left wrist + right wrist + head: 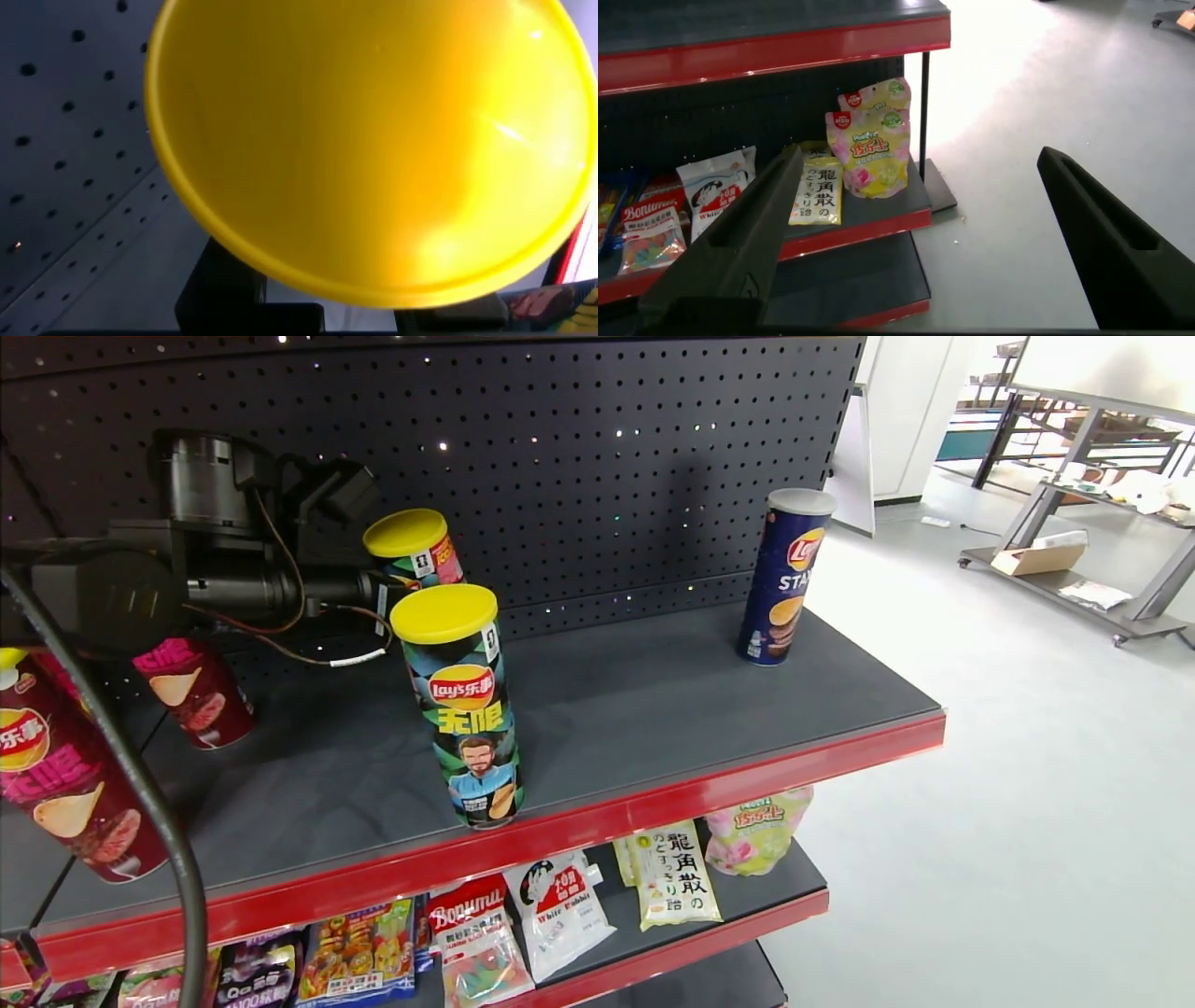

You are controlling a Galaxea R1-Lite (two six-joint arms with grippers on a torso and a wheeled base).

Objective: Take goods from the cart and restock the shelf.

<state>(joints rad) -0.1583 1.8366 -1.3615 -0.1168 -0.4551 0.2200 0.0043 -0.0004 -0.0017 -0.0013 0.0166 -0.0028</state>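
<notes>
Setting the yellow-lidded cylindrical crisp can [417, 549] down squarely is the step that seems to be in hand. The left gripper [385, 584] appears closed on the can's side at the back of the grey top shelf [653, 709], close to the black pegboard back panel [579, 448]. To do it well, the robot should keep the can upright, bring its base flat onto the shelf before letting go, then draw the arm straight back. That way it will not brush the matching yellow-lidded can with the dark printed wrap [464, 709], which stands just in front near the red shelf edge. Whether the held can's base already touches the shelf cannot be told, because the front can hides it. The right gripper [918, 154] hangs low with its jaws wide apart and empty, facing the lower shelf of snack bags [868, 140]. The held can is a tall, rigid tube with a smooth, glossy plastic lid, seen very close in the left wrist view, and a colourful printed wrap. It looks light and would tip easily if released off-balance.
</notes>
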